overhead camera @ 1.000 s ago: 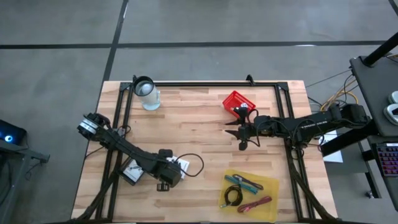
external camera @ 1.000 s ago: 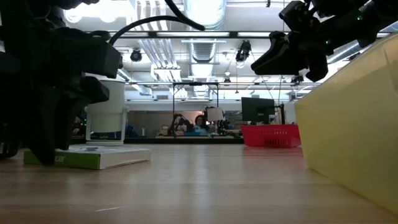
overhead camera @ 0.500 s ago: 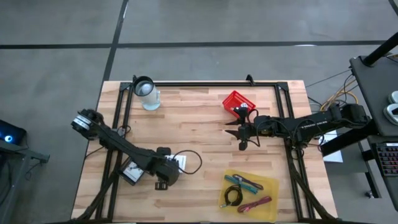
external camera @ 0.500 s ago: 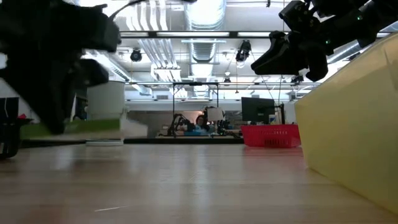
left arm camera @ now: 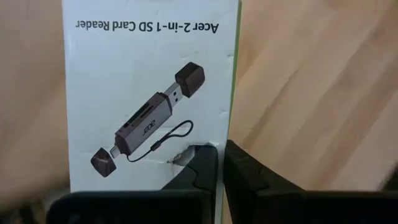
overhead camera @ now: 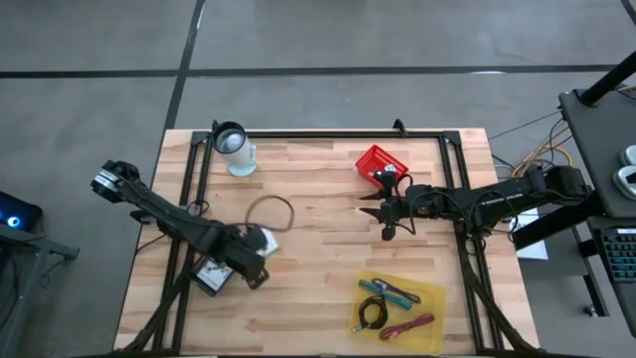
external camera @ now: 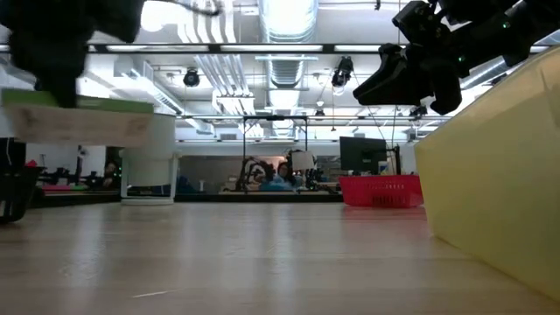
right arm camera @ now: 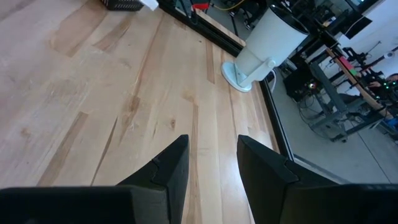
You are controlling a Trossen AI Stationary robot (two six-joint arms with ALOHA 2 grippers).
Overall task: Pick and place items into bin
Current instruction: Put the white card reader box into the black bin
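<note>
High view straight down over worktop (overhead camera: 328,189); low view level along it; both share red basket (overhead camera: 382,162), 1 o'clock.

One white box (overhead camera: 260,239) up by the left arm. Three bundled cables (overhead camera: 390,290), one cable coil (overhead camera: 373,314) in one yellow bin (overhead camera: 433,294).
</note>
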